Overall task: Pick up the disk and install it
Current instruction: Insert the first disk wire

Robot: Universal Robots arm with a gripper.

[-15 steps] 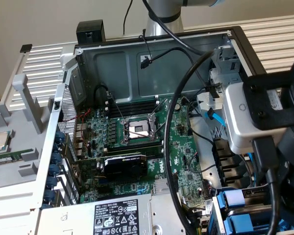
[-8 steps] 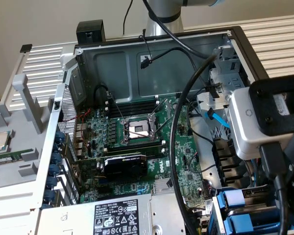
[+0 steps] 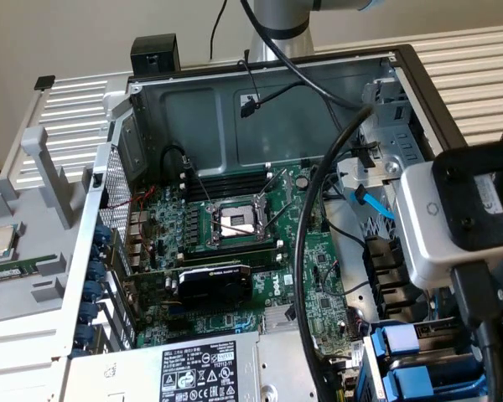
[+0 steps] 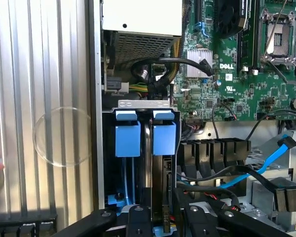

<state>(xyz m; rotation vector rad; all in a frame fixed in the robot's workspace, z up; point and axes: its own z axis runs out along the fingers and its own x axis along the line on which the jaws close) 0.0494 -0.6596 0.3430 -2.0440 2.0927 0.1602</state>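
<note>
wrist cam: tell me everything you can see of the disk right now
The disk is seen edge-on as a thin dark slab capped by its blue plastic frame, whose squared tab looks matte and intact. It stands upright in the drive bay, beside a second blue-framed carrier, with a narrow dark gap between them. The gripper is open around its near end, one black finger beside each flat side. Its broad faces are hidden at this angle.

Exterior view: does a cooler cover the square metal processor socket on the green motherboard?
No, the square metal processor socket lies bare and uncovered.
</note>
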